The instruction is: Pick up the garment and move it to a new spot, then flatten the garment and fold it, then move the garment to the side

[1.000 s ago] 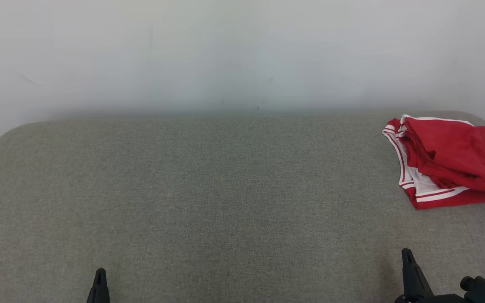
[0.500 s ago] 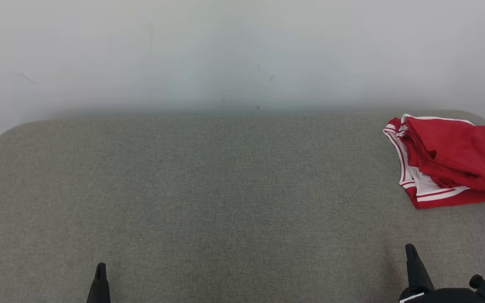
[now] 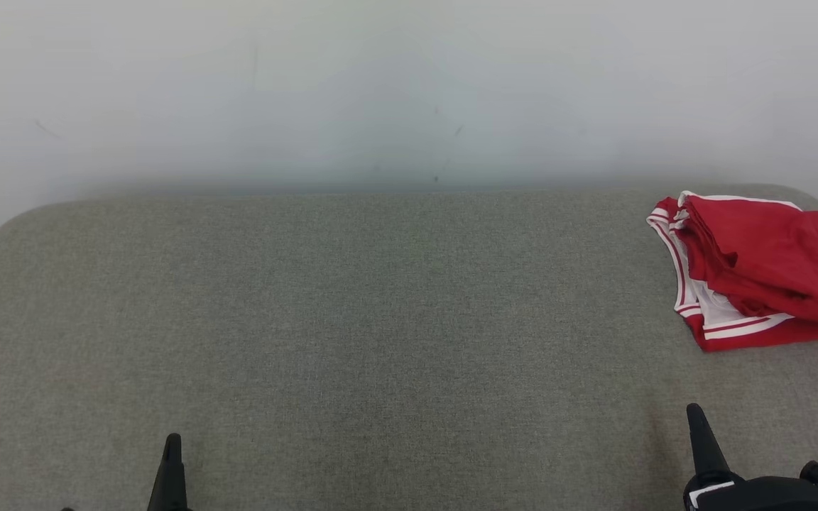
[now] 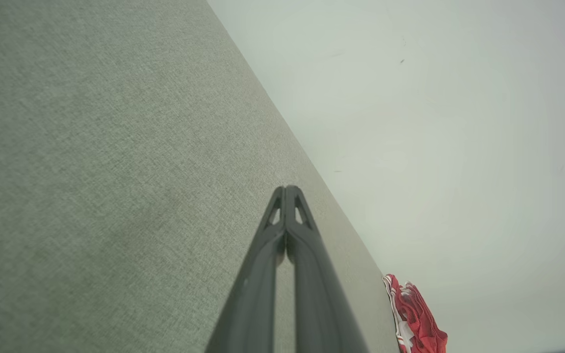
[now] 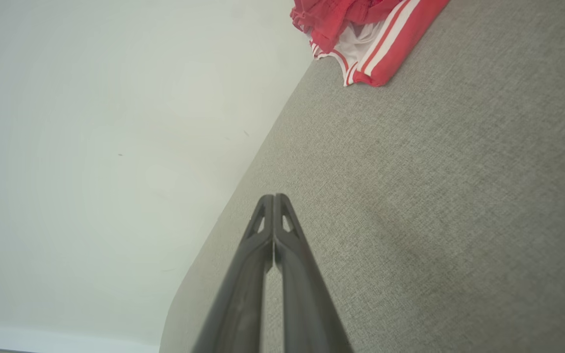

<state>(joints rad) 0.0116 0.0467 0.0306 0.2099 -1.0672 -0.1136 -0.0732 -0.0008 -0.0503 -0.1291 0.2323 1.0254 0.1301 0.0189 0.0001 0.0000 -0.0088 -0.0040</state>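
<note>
Head view: white wall [image 3: 409, 85] at the back, meeting the far edge of the grey fabric surface [image 3: 380, 319], which is rounded at both far corners. Wide open stretch across its centre and left. Red garment [image 3: 757, 270], white-striped and folded in a bundle, lies by the far right corner, near the right edge. Left gripper [image 3: 171, 443] near left, fingers pressed together, holding nothing. Right gripper [image 3: 696, 419] near right, likewise closed and empty, well apart from the garment.
</note>
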